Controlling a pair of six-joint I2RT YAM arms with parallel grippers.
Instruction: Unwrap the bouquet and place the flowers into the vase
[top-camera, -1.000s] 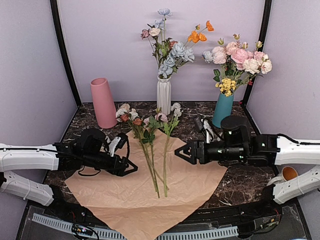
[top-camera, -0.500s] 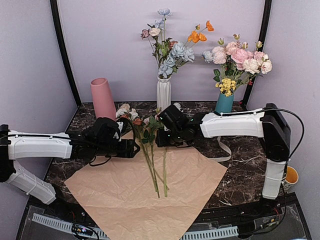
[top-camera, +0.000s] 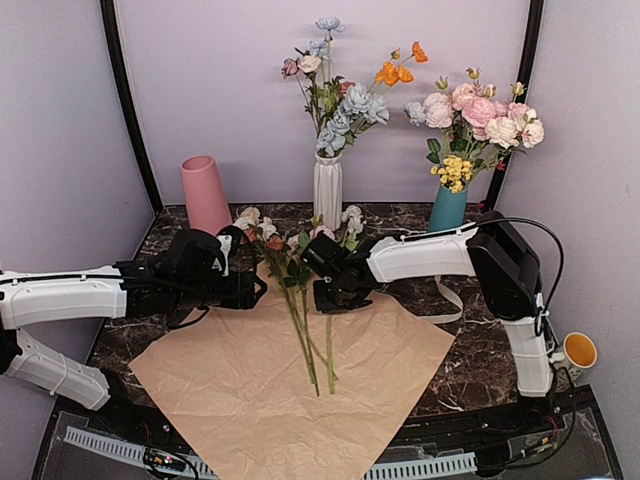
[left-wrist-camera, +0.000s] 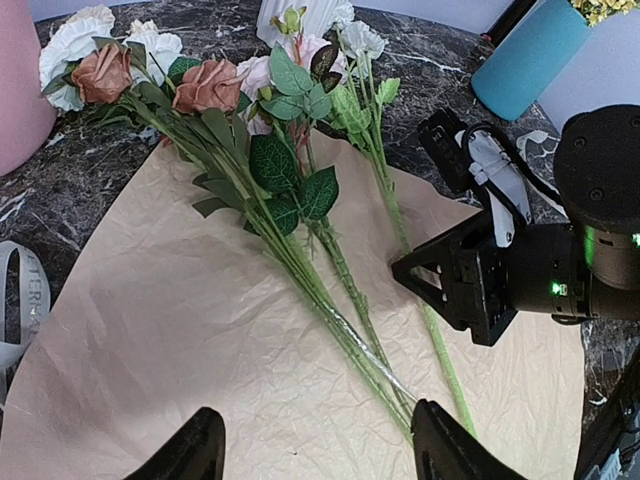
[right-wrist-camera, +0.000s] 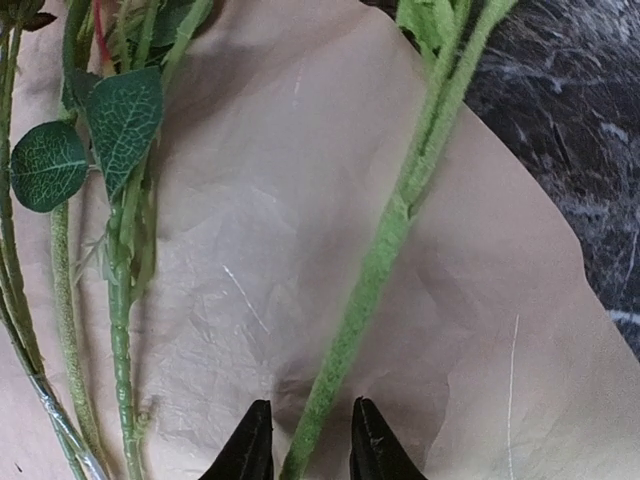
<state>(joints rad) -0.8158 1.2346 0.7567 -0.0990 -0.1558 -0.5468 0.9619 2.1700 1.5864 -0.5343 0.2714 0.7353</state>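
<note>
The right gripper brackets one green stem, jaws close-set, contact unclear; the left gripper hovers open over the kraft paper, where the flowers lie unwrapped, the pink vase upright beyond.

Open and flat across the near half of the paper, only stem ends reaching in. Blocked through the middle by the flowers, laid lengthwise, heads toward the back. Tight at the right claw: one stem between its fingers, bundled stems just beside. Bare paper between the left claw's spread fingers. Crowded along the back: pink vase, white vase, teal vase, gaps between. Loose ribbon on the counter at right.
</note>
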